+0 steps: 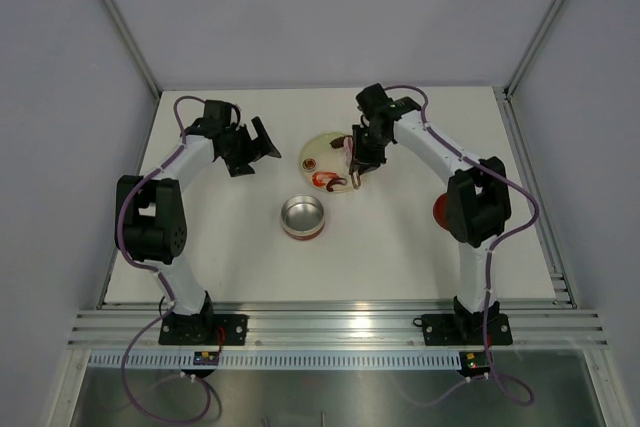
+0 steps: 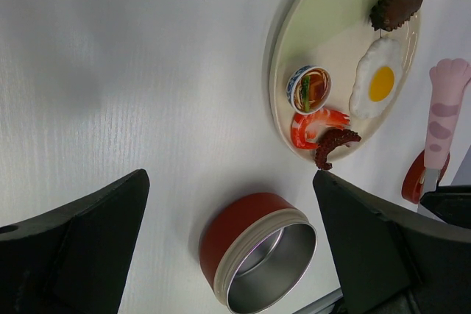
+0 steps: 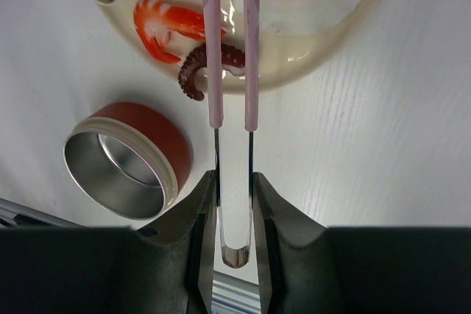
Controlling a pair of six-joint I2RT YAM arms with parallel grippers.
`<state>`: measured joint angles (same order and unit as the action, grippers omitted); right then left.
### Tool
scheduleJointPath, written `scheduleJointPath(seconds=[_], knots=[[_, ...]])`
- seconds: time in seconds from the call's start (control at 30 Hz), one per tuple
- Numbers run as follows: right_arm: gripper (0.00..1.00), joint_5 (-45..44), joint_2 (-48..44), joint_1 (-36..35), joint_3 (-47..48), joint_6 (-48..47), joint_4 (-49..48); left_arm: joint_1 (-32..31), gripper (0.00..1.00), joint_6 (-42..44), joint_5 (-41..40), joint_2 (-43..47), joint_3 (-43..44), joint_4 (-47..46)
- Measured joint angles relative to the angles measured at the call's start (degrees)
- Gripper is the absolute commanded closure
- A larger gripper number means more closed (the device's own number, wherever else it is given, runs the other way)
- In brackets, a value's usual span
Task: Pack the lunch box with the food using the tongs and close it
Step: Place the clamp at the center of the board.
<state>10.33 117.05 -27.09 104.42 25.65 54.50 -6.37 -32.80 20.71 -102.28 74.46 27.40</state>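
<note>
The lunch box [image 1: 302,218], a round metal tin with a red wall, stands open on the table in front of the plate [image 1: 313,147]; I see nothing inside it [image 2: 259,259]. On the plate lie a fried egg [image 2: 379,79], a brown sausage-like piece [image 2: 397,6], a red-and-white shrimp [image 3: 165,27] and a dark curled tentacle [image 3: 199,71]. My right gripper [image 3: 235,182] is shut on the pink tongs [image 3: 214,49], whose arms reach over the plate's near rim above the tentacle; their tips are in view of my left wrist camera. My left gripper [image 2: 228,178] hangs open left of the plate, holding nothing.
A small patterned bowl [image 2: 309,87] also sits on the plate. The red lid [image 1: 439,211] lies at the right, partly hidden behind my right arm. The aluminium rail [image 1: 330,327] runs along the table's near edge.
</note>
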Motion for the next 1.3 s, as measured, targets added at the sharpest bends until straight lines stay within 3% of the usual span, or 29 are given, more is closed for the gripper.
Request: scheduleJointPath(seconds=[0.37,0.77,0.9,1.0,1.03,1.3], knots=[[0.95,-9.09,-16.13,0.09,-23.89,-1.44,-2.56,0.00,0.01,0.00,0.09,0.70,-1.49,0.02],[0.82,-18.62,-26.43,-3.65,-48.43,3.37,-17.09,-0.02,0.01,-0.02,0.50,4.74,-4.74,0.04],[0.60,-21.49,-26.40,-3.78,-53.53,6.34,-23.30,-0.02,0.01,0.02,0.50,6.38,-5.16,-0.04],[0.50,-22.77,-27.04,-3.78,-56.15,8.28,-27.12,-0.02,0.01,0.04,0.50,7.28,-5.68,0.26],[0.42,-23.15,-27.47,-3.78,-56.96,8.83,-28.41,-0.02,0.01,0.04,0.50,7.43,-5.73,0.39],[0.34,-24.94,-32.22,-3.96,-61.53,13.03,-32.76,-0.13,0.01,0.13,0.61,8.37,-6.62,0.44]])
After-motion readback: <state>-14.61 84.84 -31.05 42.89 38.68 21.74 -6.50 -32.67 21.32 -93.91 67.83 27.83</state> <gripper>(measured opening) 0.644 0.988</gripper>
